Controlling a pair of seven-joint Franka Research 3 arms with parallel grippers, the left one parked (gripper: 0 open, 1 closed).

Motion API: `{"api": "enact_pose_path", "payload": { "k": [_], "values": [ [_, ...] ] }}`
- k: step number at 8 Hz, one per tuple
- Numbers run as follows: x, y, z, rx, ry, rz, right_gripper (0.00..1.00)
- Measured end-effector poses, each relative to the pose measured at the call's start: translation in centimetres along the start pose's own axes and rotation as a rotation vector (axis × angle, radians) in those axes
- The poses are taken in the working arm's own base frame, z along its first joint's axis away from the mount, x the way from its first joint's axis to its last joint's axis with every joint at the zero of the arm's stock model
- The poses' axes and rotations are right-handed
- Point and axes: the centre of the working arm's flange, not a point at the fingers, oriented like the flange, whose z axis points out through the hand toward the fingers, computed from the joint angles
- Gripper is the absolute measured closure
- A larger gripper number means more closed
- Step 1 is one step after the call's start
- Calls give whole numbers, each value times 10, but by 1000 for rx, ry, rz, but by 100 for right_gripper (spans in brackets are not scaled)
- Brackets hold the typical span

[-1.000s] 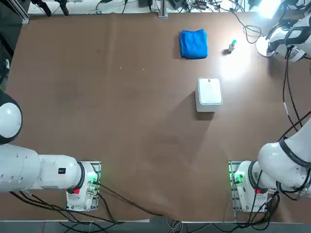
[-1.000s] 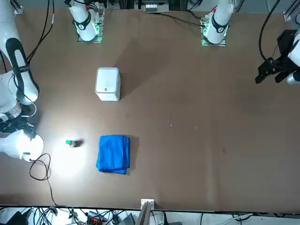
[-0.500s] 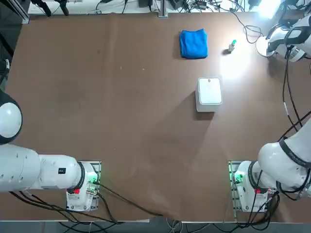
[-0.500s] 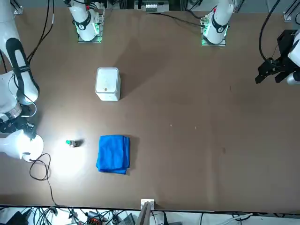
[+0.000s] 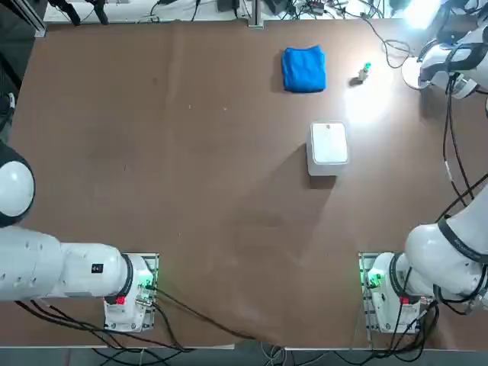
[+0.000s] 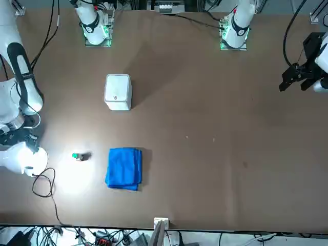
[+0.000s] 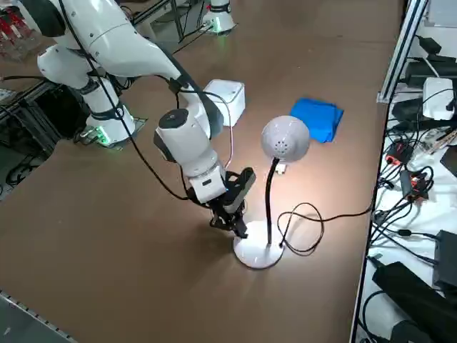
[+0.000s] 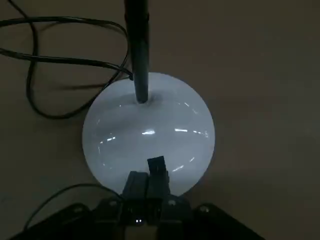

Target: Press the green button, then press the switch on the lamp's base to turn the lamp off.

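The lamp (image 7: 285, 140) stands at the table's far right corner, its head lit and throwing a bright pool on the table. My right gripper (image 7: 230, 223) is down at the lamp's base (image 7: 258, 251), shut. In the wrist view the closed fingertips (image 8: 156, 167) rest over the near rim of the white disc (image 8: 148, 127), next to the black stem (image 8: 137, 55). The switch is hidden under the fingertips. The green button (image 5: 365, 71) sits on the table to the left of the lamp, apart from the gripper; it also shows in the front view (image 6: 76, 156).
A blue cloth (image 5: 303, 69) lies left of the button. A white rounded box (image 5: 329, 146) stands nearer the middle. The lamp's black cable (image 7: 307, 221) loops beside the base toward the table's far edge, where more cables and gear lie.
The right arm has shifted only slightly over the lamp's base. The gripper stays shut and the lamp stays lit.
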Motion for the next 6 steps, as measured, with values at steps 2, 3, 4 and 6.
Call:
{"api": "enact_pose_path", "payload": {
  "k": [2,3,4,6],
  "values": [
    [-1,1,1,-2,2,1,99],
    [-1,1,1,-2,2,2,99],
    [-1,1,1,-2,3,6,99],
    [6,-2,-7,-1,12,14,99]
  ]
}}
